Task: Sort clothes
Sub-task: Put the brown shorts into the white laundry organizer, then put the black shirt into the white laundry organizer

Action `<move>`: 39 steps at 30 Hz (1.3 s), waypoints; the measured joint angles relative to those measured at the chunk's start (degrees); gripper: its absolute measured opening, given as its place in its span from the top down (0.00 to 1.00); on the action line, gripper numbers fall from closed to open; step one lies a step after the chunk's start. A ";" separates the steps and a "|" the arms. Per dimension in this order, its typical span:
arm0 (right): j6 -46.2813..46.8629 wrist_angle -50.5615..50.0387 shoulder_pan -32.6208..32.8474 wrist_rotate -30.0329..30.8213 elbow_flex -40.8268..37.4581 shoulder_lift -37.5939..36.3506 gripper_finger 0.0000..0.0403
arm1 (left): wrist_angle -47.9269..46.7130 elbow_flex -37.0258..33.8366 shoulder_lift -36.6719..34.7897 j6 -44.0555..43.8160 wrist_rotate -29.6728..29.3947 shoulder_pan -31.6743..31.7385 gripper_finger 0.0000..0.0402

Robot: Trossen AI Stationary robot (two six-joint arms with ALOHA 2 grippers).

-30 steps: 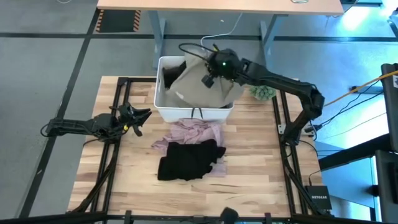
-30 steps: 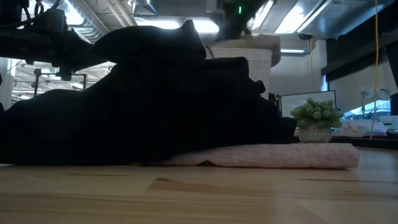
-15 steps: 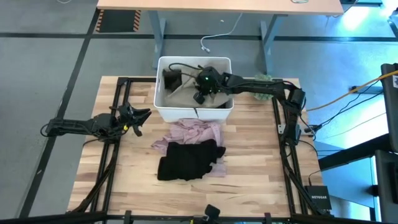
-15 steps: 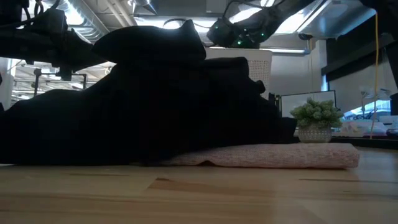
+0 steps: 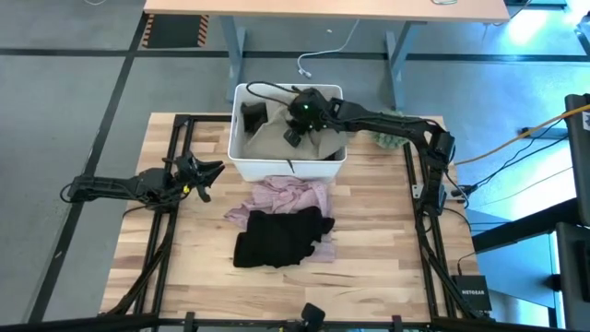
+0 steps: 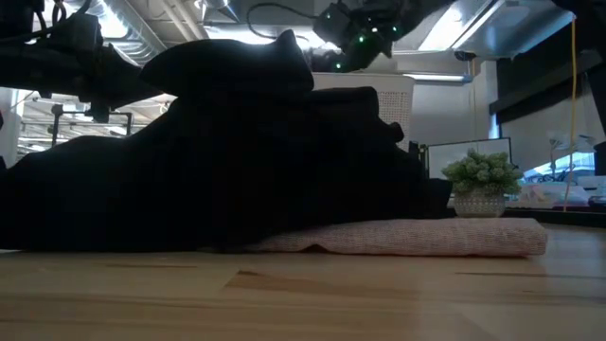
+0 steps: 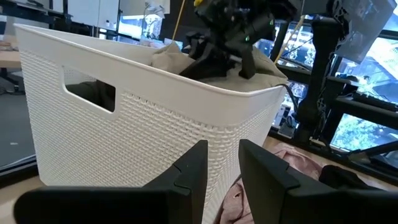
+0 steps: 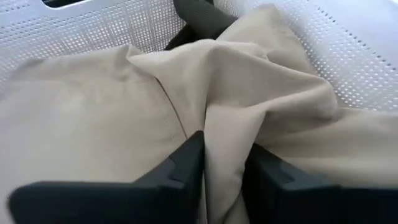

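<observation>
Beige garment [image 8: 249, 112] in the white tub [image 5: 241, 159], a fold of it caught between the right gripper [image 8: 222, 163] fingers, pinched but loosely. Dark cloth [image 5: 256, 115] tucked in the tub's far left corner. Pink garment [image 5: 281, 196] on the table [image 5: 369, 249] just in front of the tub, black garment [image 5: 281, 238] lying partly over it. Left gripper [image 5: 210, 175] waiting at the table's left side, fingers apart, holding nothing.

The right arm reaches far forward with its elbow bent, its tool [image 5: 293, 135] pointing downward, fingers [image 8: 186, 163] a narrow gap apart with a fold of cloth between them. The left arm lies low and folded back, well apart from it, its tool [image 5: 208, 170] with fingers [image 7: 193, 171] slightly parted.
</observation>
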 joint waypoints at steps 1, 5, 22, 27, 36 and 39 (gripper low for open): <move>0.09 -1.32 0.00 0.00 1.01 0.00 0.71 | 0.00 0.00 0.00 0.00 0.00 0.00 0.79; 0.00 -6.63 0.00 0.02 5.33 -0.04 0.57 | 0.00 0.00 0.00 0.00 0.00 0.00 0.79; -3.95 -30.55 4.08 -1.00 26.67 -0.09 0.42 | 0.00 0.00 0.00 -0.26 0.00 0.00 0.79; -6.36 -36.81 7.48 1.89 32.92 -0.09 0.42 | -0.01 0.00 0.00 -0.37 0.00 0.00 0.79; -7.26 -49.32 14.35 1.97 39.82 -0.11 0.42 | -0.01 0.00 0.00 -0.37 0.00 0.00 0.79; -7.30 -51.76 17.01 2.06 40.04 -0.15 0.42 | 0.00 0.00 0.00 -0.37 0.02 0.00 0.79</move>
